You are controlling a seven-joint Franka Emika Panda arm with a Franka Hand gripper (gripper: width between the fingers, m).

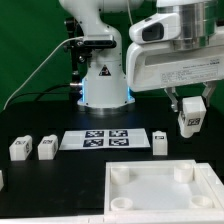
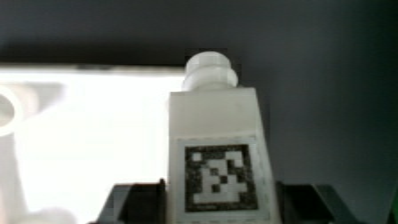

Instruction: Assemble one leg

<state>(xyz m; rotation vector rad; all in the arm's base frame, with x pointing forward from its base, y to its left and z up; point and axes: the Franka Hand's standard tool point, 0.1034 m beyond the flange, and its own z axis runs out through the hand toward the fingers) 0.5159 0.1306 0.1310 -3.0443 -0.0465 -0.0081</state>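
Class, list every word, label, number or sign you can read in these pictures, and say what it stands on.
No words or numbers can be read anywhere.
The leg in the gripper: a black-and-white marker tag, a pattern only, no letters.
The marker board: four like tags, patterns only.
Robot base: a small mark, too blurred to read.

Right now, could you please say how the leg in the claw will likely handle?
The leg, small rigid-looking plastic, is probably stiff and light. Its flat faces in the claw should resist rolling, though smooth plastic might slip.
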